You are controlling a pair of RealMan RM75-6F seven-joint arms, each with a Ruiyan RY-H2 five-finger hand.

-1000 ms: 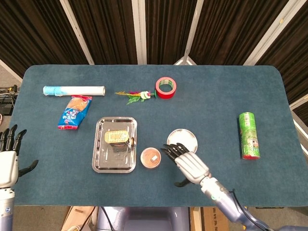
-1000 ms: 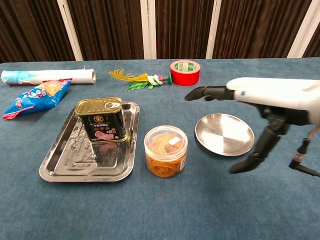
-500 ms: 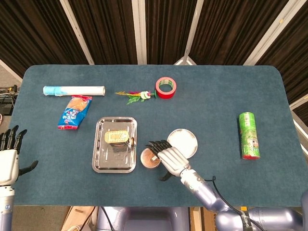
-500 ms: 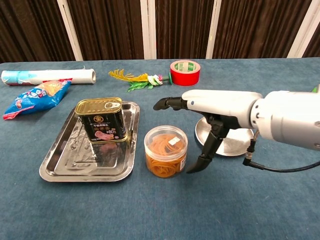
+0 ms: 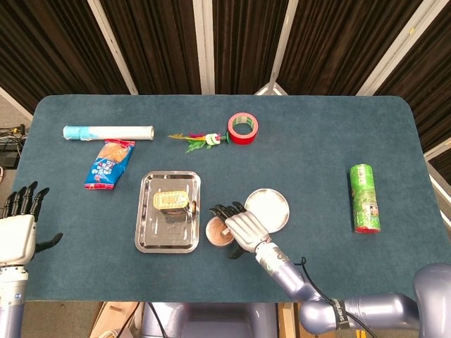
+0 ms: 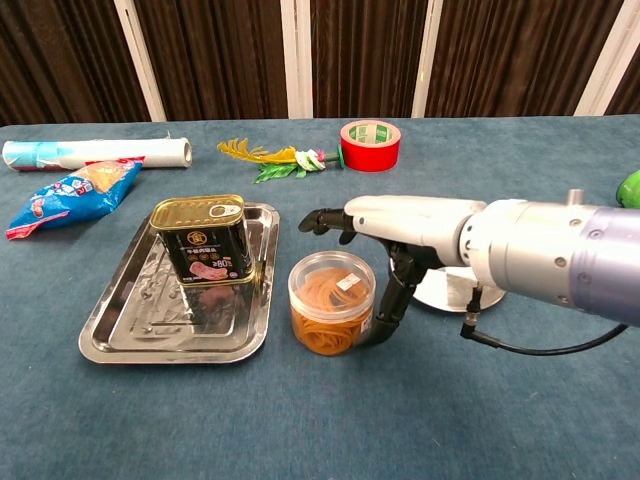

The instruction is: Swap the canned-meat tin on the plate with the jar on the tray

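The gold canned-meat tin (image 5: 171, 201) (image 6: 203, 238) stands in the steel tray (image 5: 148, 236) (image 6: 120, 325). A clear jar (image 5: 217, 232) (image 6: 328, 303) with orange contents sits on the cloth between the tray and the round steel plate (image 5: 271, 204) (image 6: 440, 292). My right hand (image 5: 243, 227) (image 6: 400, 225) reaches over the jar from the right. Its fingers stretch above the lid and its thumb hangs down against the jar's right side, without closing round it. The arm hides most of the plate in the chest view. My left hand (image 5: 17, 229) hovers open at the table's near left edge.
A red tape roll (image 5: 242, 128) (image 6: 369, 145) and a flower sprig (image 5: 201, 139) lie behind the tray. At the far left are a wrapped roll (image 5: 108, 132) and a blue snack bag (image 5: 109, 163). A green can (image 5: 365, 198) lies at the right.
My right hand has moved left from above the plate to the jar, and its thumb now hangs at the jar's right side. The left hand has shifted slightly.
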